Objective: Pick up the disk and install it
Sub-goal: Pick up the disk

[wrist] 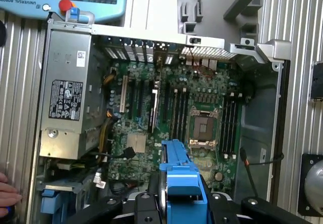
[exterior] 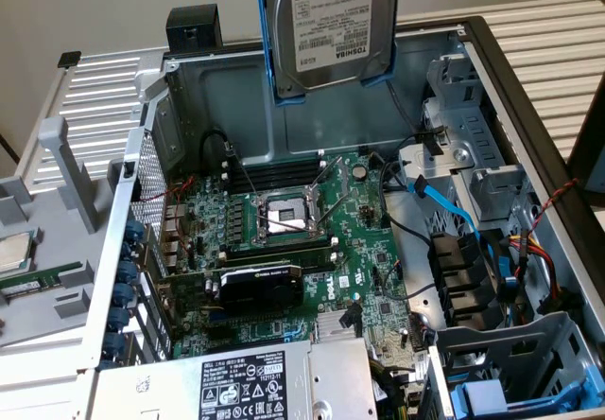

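Disk: one disk (exterior: 331, 23), silver-grey metal with a white printed label, clipped in a blue plastic carrier; it hangs upright in the air at the upper middle of the exterior view, above the far end of the open case and touching nothing below it.
Gripper: one gripper (wrist: 181, 204), seen in the wrist view with its black fingers (wrist: 146, 206) closed on either side of the disk's blue carrier (wrist: 179, 178), so it is holding the disk.
Case: one open computer case (exterior: 227, 89), lying on its side across the middle of the exterior view on a ribbed metal table (exterior: 548, 32).
Board: one green circuit board (exterior: 369, 278) on the case floor, with one empty chip socket (exterior: 284, 214) near its centre, lever raised.
Card: one black card (exterior: 260, 283), just below the socket in the exterior view.
Power box: one silver power box (exterior: 246, 382) with a black label, at the bottom middle of the exterior view.
Cable: one light blue cable (exterior: 454, 207), right of the board.
Loose chip: one small square chip (exterior: 14, 250), outside the case at the exterior view's left edge.
Person: fingertips of one hand (wrist: 7, 196) on the table beside the case in the wrist view.
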Controlling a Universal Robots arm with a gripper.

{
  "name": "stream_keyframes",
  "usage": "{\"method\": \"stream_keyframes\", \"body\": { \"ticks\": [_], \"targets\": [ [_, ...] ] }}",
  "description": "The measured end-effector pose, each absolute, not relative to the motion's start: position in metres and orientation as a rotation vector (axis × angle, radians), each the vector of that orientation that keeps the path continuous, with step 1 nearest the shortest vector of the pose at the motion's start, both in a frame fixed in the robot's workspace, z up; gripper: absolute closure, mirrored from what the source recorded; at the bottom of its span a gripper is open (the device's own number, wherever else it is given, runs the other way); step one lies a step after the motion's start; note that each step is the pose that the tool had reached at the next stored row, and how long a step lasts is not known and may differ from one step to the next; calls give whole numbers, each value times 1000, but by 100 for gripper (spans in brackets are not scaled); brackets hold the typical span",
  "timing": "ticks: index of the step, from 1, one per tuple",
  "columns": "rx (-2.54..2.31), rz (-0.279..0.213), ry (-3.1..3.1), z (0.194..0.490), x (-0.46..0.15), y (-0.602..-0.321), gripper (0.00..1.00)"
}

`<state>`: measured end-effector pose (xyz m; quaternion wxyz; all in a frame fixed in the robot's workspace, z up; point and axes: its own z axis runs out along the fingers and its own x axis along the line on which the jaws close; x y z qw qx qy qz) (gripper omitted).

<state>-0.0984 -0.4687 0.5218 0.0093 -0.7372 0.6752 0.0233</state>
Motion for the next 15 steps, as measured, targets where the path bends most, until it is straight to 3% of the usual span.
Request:
{"method": "stream_keyframes", "body": {
  "ticks": [7, 15],
  "targets": [
    [-2303, 73, 2109, 551, -83, -482, 63],
    [-2303, 73, 2109, 553, -78, -504, 63]
  ]
}}
